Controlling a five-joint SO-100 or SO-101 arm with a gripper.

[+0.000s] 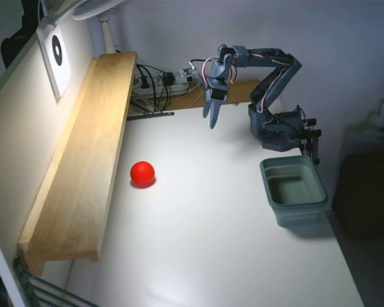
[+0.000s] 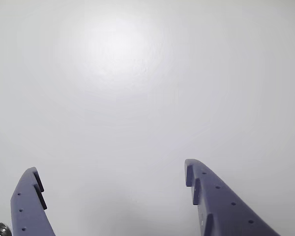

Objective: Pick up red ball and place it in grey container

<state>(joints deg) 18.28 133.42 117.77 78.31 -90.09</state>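
The red ball [image 1: 142, 173] rests on the white table, close to the wooden shelf on the left of the fixed view. At the right stands the grey container [image 1: 294, 190], empty and upright. My gripper [image 1: 210, 120] hangs above the table near the back, pointing down, well behind and right of the ball. Its blue fingers [image 2: 214, 196] stand wide apart in the wrist view with only bare white table between them; my gripper [image 2: 110, 169] is open and holds nothing. Neither the ball nor the container appears in the wrist view.
A long wooden shelf [image 1: 83, 166] runs along the left wall. Cables and a power strip [image 1: 157, 86] lie at the back. The arm's base [image 1: 278, 128] sits just behind the container. The table's right edge falls off beside the container.
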